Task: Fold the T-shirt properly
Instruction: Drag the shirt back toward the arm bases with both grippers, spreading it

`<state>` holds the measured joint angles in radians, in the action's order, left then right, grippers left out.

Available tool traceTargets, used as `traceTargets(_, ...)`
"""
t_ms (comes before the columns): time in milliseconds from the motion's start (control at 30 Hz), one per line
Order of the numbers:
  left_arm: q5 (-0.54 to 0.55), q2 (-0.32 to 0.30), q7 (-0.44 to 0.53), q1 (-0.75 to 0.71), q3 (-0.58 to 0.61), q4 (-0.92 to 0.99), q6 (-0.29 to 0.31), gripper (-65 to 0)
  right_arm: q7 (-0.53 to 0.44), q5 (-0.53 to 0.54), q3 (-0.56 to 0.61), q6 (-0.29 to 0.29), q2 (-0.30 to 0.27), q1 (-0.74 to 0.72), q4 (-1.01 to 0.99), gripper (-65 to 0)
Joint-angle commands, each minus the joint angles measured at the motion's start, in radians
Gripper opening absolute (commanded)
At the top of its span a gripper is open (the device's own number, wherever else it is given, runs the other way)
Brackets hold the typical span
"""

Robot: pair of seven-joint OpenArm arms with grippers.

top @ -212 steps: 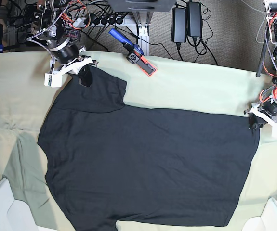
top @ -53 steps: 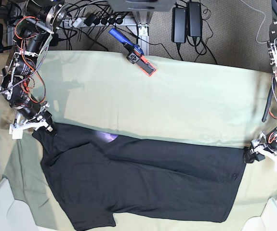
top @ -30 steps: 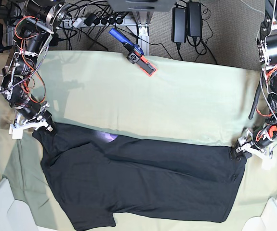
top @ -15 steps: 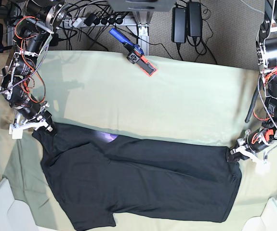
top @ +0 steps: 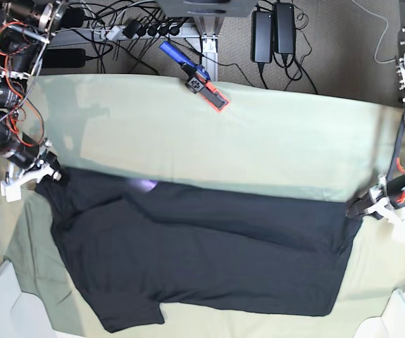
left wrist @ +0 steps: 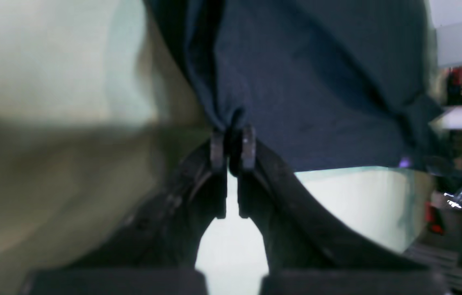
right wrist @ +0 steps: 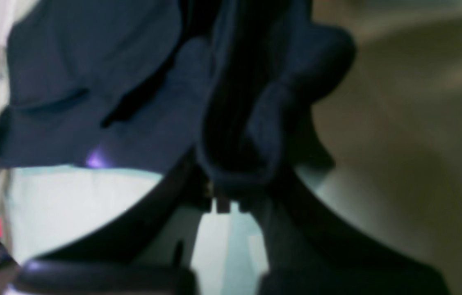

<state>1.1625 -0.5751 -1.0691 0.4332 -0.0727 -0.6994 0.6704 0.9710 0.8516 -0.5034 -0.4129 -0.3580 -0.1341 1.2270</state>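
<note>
On the table cloth (top: 258, 148), the T-shirt (top: 209, 260) now lies stretched wider, its folded edge pulled straighter. The left gripper (top: 363, 208) and the right gripper (top: 47, 171) each stay clamped on a shirt corner.

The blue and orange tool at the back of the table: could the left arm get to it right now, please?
Probably not: the left gripper is shut on the T-shirt corner, across the table from the tool.

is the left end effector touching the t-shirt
Touching. The left wrist view shows the left end effector pinched shut on a bunched corner of the T-shirt, cloth squeezed between its fingertips.
</note>
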Motion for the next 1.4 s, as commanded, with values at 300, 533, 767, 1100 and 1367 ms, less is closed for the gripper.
traceTargets(300, 0.271, -0.108, -0.163, -0.123, -0.005, -0.137, 0.028, -65.0, 0.080, 0.153, -0.003, -0.120, -0.097, 0.028, 0.021, -65.0)
traceTargets(533, 0.277, -0.139, -0.163, -0.298, -0.005, -0.379, 0.028, -65.0, 0.096, 0.187, -0.003, -0.130, -0.112, 0.106, 0.027, -65.0)
traceTargets(767, 0.266, -0.157, -0.163, -0.435, -0.012, -0.528, 0.028, -65.0, 0.107, 0.206, -0.006, -0.138, -0.113, 0.220, 0.117, -65.0)
traceTargets(1100, 0.270, -0.166, -0.162, -0.567, -0.138, -0.538, 0.028, -65.0, 0.106, 0.203, -0.010, -0.138, -0.158, 0.383, 0.304, -65.0)
traceTargets(1367, 0.293, -0.171, -0.154, -0.583, -0.145, -0.538, 0.028, -65.0, 0.102, 0.180, -0.027, -0.137, -0.165, 0.393, 0.314, -65.0)
